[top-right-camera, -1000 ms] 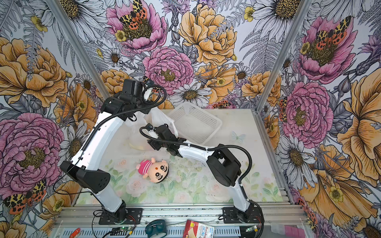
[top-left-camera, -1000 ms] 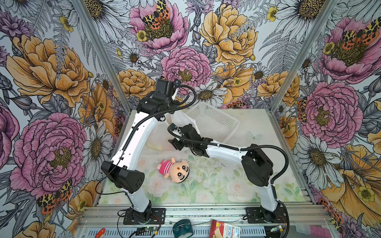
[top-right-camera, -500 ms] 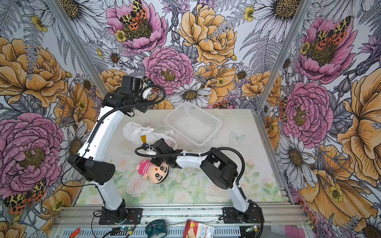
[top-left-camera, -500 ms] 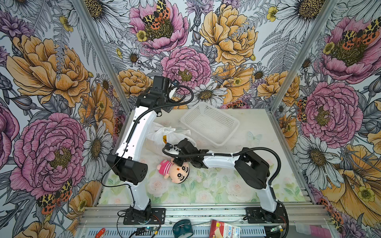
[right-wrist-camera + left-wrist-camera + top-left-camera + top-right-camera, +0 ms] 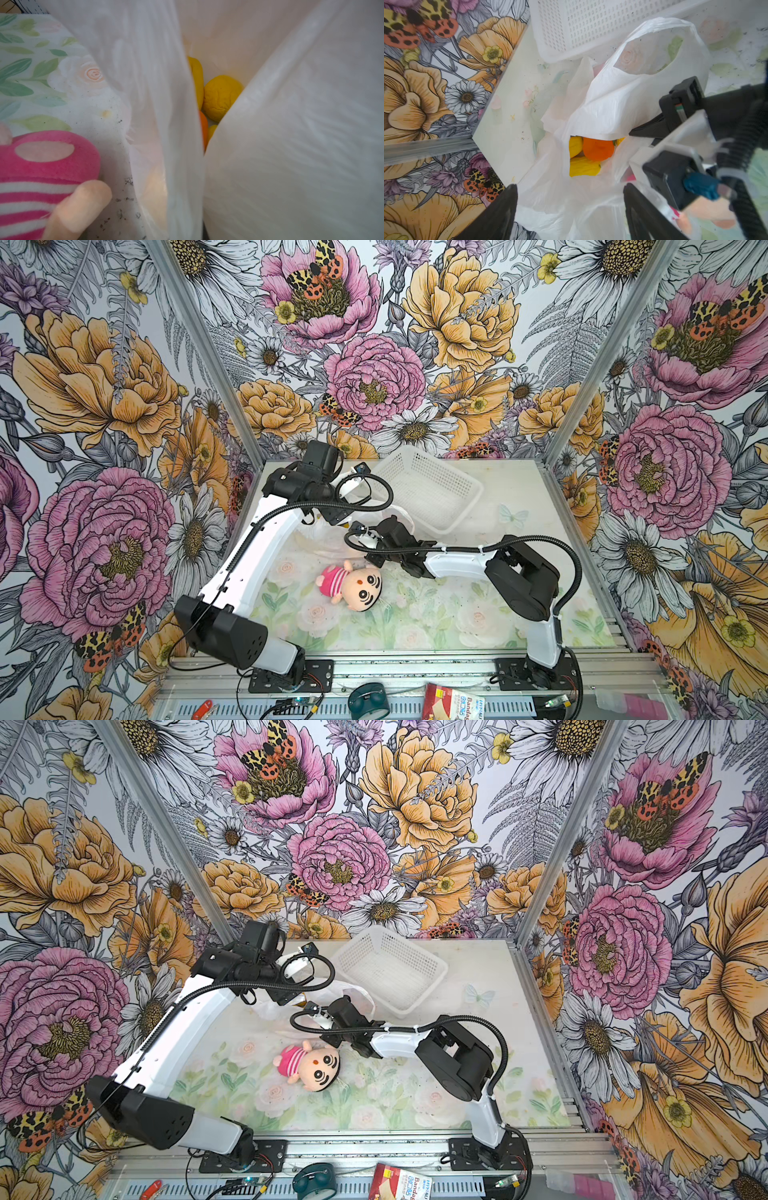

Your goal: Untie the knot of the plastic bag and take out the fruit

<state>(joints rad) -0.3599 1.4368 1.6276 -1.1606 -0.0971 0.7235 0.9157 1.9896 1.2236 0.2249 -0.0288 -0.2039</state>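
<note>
My right gripper is pinched shut on the plastic bag at its mouth, and my left gripper is spread apart above it. It looks untied to me, but the orange and yellow fruit lie inside, none out yet.

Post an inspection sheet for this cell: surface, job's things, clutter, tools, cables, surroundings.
Surface: floral table top, dark specks near the bag.
Job's things: plastic bag, mouth open, one handle loop loose; fruit, orange and yellow, inside it.
Clutter: plush doll beside the bag; white basket behind it.
Grippers: left tool open over the bag; right tool shut on the bag's film.
Cables: black conduit looped on both arms.
Surroundings: floral walls; box on the front rail.
</note>
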